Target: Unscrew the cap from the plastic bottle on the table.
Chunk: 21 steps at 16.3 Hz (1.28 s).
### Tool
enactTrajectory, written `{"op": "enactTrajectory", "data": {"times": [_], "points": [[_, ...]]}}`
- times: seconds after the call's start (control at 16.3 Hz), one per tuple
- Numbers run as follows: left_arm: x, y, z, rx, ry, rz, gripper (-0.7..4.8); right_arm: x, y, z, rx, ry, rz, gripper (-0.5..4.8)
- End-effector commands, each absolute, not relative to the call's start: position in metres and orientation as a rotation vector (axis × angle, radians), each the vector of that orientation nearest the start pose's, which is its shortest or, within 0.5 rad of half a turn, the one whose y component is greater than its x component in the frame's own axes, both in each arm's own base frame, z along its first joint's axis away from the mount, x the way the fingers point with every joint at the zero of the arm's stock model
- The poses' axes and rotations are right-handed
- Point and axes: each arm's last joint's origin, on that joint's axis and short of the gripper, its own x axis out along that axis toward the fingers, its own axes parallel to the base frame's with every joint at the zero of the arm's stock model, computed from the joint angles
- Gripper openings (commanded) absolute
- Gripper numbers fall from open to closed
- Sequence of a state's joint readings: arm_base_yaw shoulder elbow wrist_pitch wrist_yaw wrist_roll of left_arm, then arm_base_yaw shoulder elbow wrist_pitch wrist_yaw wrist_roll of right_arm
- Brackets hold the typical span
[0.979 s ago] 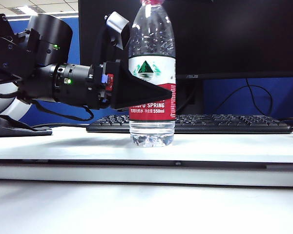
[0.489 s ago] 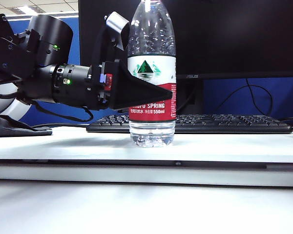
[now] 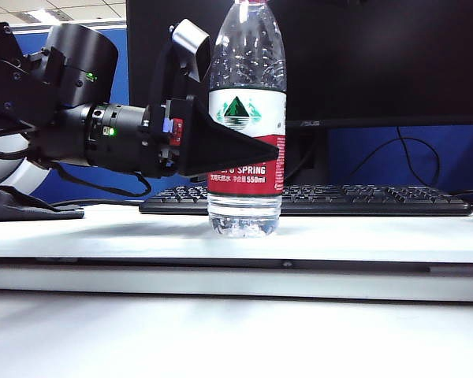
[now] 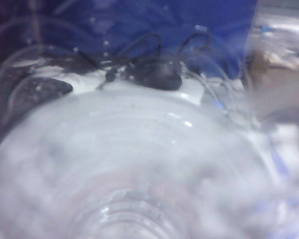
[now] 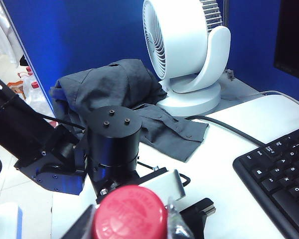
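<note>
The plastic bottle (image 3: 246, 79) stands upright on the white table (image 3: 378, 236). My left gripper (image 3: 236, 150) reaches in from the left and is shut on its labelled middle, one black finger across the front. Only a red sliver of the cap (image 3: 252, 1) shows at the top edge there. In the left wrist view the blurred clear bottle (image 4: 129, 174) fills the picture and hides the fingers. In the right wrist view the red cap (image 5: 129, 211) sits between the fingers of my right gripper (image 5: 129, 221), which is shut on it from above.
A black keyboard (image 3: 339, 201) and a dark monitor (image 3: 363, 63) stand behind the bottle. The right wrist view shows a white fan (image 5: 187, 50), a dark cloth (image 5: 119, 89), a cable and the keyboard's corner (image 5: 279, 174) on the table.
The bottle's top has rocked slightly, first left and then right, and its label has shifted a little. The left gripper has kept its place on the bottle.
</note>
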<state>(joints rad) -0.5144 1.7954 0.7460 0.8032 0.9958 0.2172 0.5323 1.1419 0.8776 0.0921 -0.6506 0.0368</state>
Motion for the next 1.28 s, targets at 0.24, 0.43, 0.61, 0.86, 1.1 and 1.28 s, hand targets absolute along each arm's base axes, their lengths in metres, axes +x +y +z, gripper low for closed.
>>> {"op": "enactTrajectory", "data": {"times": [0.24,0.43,0.61,0.86,1.1,1.28], "points": [[0.2796,-0.1825,0.1493,0.099,0.182,-1.458,2.99,0.2076,0.1426,0.3289,0.059,0.163,1.166,2.07],[0.2796,-0.1825,0.1493,0.099,0.182,-1.458,2.99,0.2084,0.1422,0.3291,0.068,0.166,1.131,2.17],[0.2796,-0.1825,0.1493,0.099,0.182,-1.458,2.99,0.2085,0.1421,0.3296,0.077,0.165,1.122,2.46],[0.2799,-0.1824,0.1492,0.101,0.183,-1.45,2.99,0.209,0.1405,0.3314,0.075,0.153,1.049,2.47],[0.2804,-0.1823,0.1491,0.108,0.182,-1.433,2.99,0.207,0.1391,0.3337,0.075,0.142,1.043,2.47],[0.2809,-0.1822,0.1489,0.124,0.175,-1.416,2.99,0.2073,0.1387,0.3337,0.074,0.142,1.022,2.47]]}}
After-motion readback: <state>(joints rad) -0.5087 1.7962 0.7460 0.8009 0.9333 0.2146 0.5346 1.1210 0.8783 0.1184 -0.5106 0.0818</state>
